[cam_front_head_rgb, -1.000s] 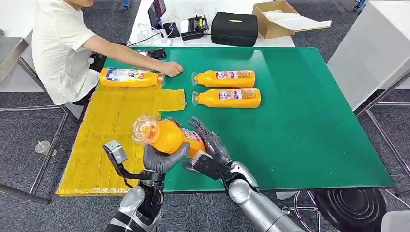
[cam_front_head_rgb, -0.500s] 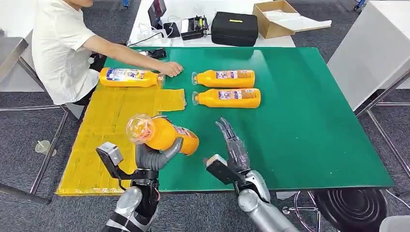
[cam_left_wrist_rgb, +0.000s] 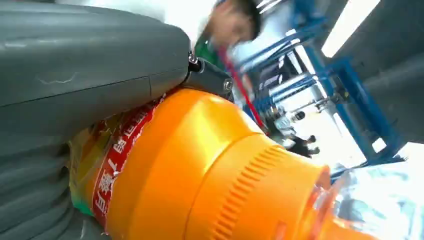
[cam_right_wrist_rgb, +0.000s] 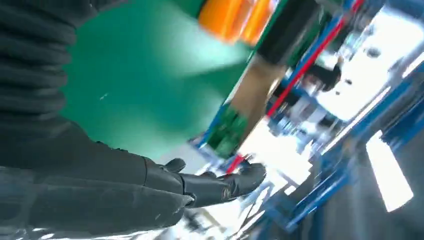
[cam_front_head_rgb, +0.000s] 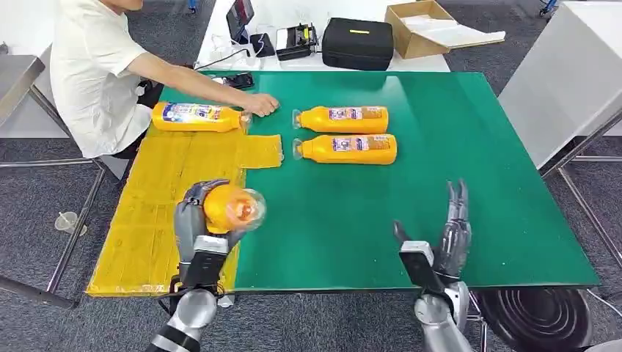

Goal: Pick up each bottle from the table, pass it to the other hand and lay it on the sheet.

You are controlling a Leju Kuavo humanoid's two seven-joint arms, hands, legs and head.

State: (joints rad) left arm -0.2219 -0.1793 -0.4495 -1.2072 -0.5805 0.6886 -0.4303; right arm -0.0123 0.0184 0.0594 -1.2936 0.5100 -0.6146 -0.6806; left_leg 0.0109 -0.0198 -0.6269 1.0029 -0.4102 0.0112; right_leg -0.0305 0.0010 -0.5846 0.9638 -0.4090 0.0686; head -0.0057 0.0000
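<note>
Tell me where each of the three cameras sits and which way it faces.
Head view: high on the body, looking down at the green table; left hand gripping an orange bottle, empty right hand.
Left wrist view: behind the left hand, close on the bottle.
Right wrist view: behind the right hand, across the table into the room.
Shared: the head and left wrist views both show the held bottle.

Four orange bottles (cam_front_head_rgb: 345,119), one yellow sheet (cam_front_head_rgb: 158,213), one black case (cam_front_head_rgb: 356,43), one cardboard box (cam_front_head_rgb: 422,28).
</note>
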